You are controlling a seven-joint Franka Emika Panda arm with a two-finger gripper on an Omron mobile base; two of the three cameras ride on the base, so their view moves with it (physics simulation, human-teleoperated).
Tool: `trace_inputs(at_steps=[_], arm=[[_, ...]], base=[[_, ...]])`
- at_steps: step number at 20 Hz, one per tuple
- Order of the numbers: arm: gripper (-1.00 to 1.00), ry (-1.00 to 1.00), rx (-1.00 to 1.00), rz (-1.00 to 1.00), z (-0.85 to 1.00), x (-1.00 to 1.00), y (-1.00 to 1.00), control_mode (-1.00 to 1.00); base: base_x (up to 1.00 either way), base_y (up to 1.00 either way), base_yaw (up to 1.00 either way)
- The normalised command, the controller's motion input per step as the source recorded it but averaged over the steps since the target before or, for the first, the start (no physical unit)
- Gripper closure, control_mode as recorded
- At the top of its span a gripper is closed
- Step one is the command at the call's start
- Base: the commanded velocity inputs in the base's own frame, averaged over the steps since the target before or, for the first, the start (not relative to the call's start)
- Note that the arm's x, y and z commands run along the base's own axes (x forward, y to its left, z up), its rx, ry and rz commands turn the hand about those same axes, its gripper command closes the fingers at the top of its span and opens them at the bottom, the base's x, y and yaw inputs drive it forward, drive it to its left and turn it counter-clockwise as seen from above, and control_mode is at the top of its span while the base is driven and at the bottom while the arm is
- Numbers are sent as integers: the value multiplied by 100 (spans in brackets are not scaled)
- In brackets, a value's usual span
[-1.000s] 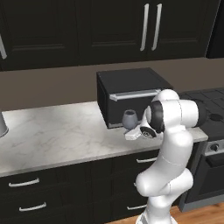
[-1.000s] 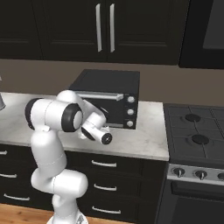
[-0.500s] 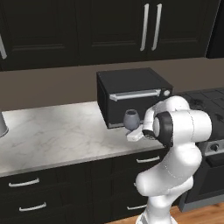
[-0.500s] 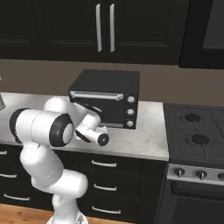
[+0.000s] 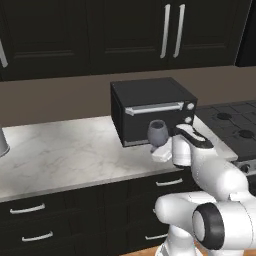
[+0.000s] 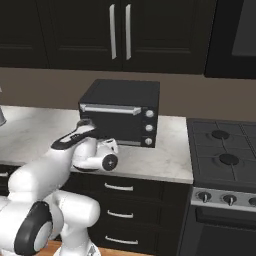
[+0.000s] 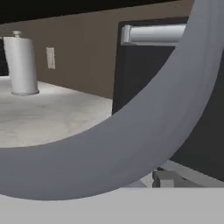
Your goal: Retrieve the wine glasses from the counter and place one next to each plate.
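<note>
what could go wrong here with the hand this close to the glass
The wine glass is held in the gripper right in front of the black toaster oven, and the hand is low beside its foot. A sideways nudge could tip the glass, or push it against the oven door. In the hand view the bowl curves across most of the picture, and the gripper is already closed on the glass below it, so opening now might let it slip.

Toaster oven (image 5: 150,109) — just behind glass (image 5: 157,132)
</note>
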Motion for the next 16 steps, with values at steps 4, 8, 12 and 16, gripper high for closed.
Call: trace_inputs(at_steps=[4, 8, 12, 16], arm=[[100, 0, -3, 0, 100, -67, 0, -100], [100, 3, 0, 0, 87, -52, 0, -100], [100, 2, 0, 6, 16, -41, 0, -100], [100, 0, 0, 10, 28, -11, -11, -100]], base=[[0, 0, 0], [0, 0, 0], [0, 0, 0], [0, 0, 0]])
